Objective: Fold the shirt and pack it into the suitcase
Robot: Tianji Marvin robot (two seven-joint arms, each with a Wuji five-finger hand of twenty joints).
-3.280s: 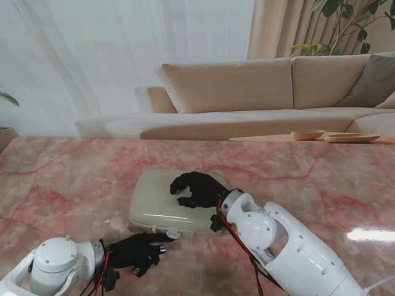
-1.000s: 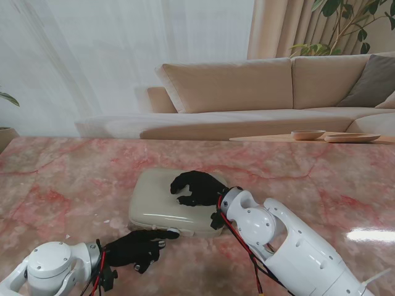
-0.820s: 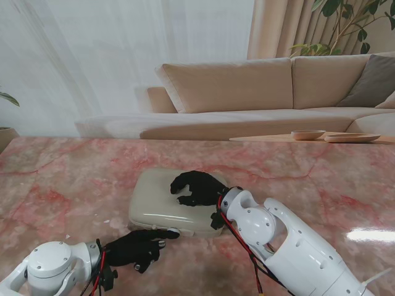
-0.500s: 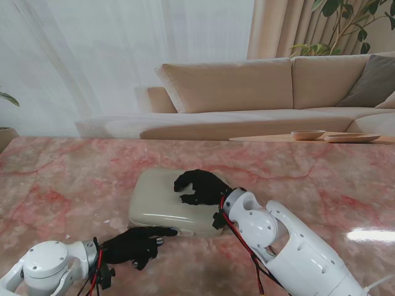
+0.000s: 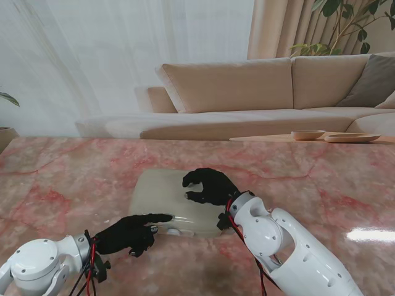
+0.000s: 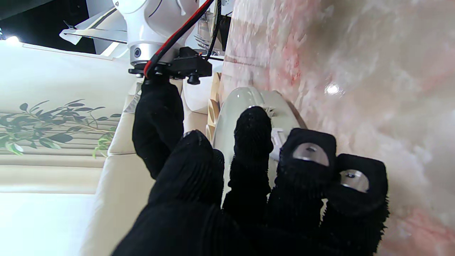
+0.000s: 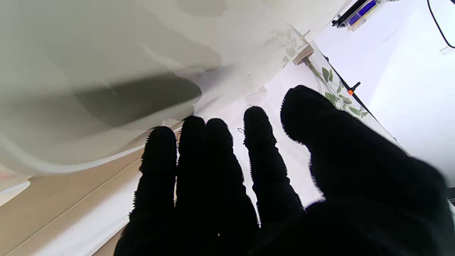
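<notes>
**Both hands at closed suitcase, no shirt seen**

Beige hard-shell suitcase [image 5: 176, 200] lies flat and closed mid-worktop [image 5: 55, 179], pink marble. Right hand [image 5: 208, 185] sits over its lid near the right end, fingers loosely curled, spread, gripping nothing; contact with the lid unclear. Left hand [image 5: 128, 233] at the near edge, index finger [image 5: 155, 217] stretched out to the front rim by a small white latch [image 5: 174, 232], other fingers curled in, holding nothing. Shirt not visible anywhere. Right forearm [image 5: 284, 246] crosses the near right corner of the case. Beyond the worktop: tan sofa [image 5: 247, 92], low wooden table with shallow bowl [image 5: 307, 134], sheer curtain [image 5: 111, 55], leafy plant [image 5: 352, 24].
</notes>
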